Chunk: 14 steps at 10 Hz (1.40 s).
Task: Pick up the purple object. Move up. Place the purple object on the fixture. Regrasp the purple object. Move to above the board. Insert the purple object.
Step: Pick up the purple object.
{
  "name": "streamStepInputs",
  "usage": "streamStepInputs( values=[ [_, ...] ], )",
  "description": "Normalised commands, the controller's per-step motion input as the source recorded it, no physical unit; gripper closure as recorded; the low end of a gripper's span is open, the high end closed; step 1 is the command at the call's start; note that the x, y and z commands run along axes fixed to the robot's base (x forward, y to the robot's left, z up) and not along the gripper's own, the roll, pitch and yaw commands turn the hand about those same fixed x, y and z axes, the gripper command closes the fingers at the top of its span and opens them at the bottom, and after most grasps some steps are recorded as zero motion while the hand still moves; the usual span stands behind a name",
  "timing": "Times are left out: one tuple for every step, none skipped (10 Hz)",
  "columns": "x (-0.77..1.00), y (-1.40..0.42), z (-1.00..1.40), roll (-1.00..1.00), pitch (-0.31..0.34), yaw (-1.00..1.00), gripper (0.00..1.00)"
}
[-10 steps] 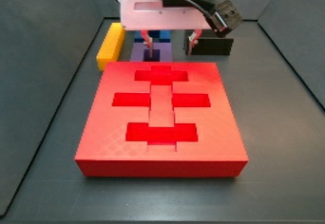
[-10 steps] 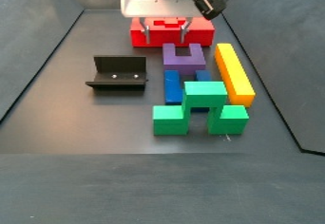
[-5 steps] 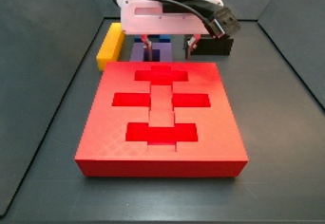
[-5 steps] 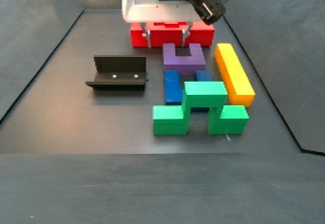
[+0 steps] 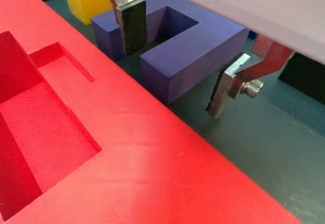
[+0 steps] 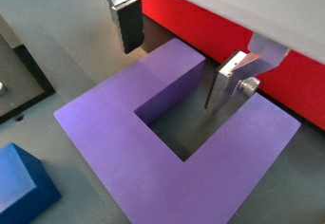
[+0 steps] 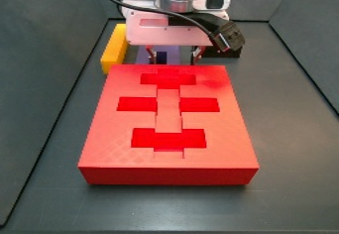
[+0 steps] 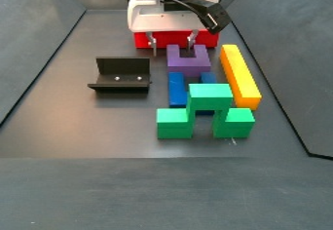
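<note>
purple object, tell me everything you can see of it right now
The purple object is a matte plastic U-shaped block lying flat on the dark floor, between the red board and the blue block, beside the yellow bar. The open pincer straddles one prong, one finger down in its notch, not yet clamped.

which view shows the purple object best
A wrist view: the purple object fills the frame, notch plain, with the open gripper straddling one prong. The other wrist view shows it beside the board. One side view shows it small; in the other, board and gripper mostly hide it.
</note>
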Motion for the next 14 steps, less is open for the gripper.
streamStepInputs(
  values=[
    [-0.01, -0.01, -0.01, 0.0, 0.0, 0.0, 0.0],
    [0.0, 0.0, 0.0, 0.0, 0.0, 0.0, 0.0],
    [0.0, 0.0, 0.0, 0.0, 0.0, 0.0, 1.0],
    [0.0, 0.0, 0.0, 0.0, 0.0, 0.0, 1.0],
    [0.0, 0.0, 0.0, 0.0, 0.0, 0.0, 1.0],
    [0.0, 0.0, 0.0, 0.0, 0.0, 0.0, 1.0],
    [0.0, 0.0, 0.0, 0.0, 0.0, 0.0, 1.0],
    [0.0, 0.0, 0.0, 0.0, 0.0, 0.0, 1.0],
    [0.0, 0.0, 0.0, 0.0, 0.0, 0.0, 1.0],
    [0.0, 0.0, 0.0, 0.0, 0.0, 0.0, 1.0],
    [0.0, 0.0, 0.0, 0.0, 0.0, 0.0, 1.0],
    [0.0, 0.0, 0.0, 0.0, 0.0, 0.0, 1.0],
    [0.0, 0.0, 0.0, 0.0, 0.0, 0.0, 1.0],
    [0.0, 0.0, 0.0, 0.0, 0.0, 0.0, 1.0]
  ],
)
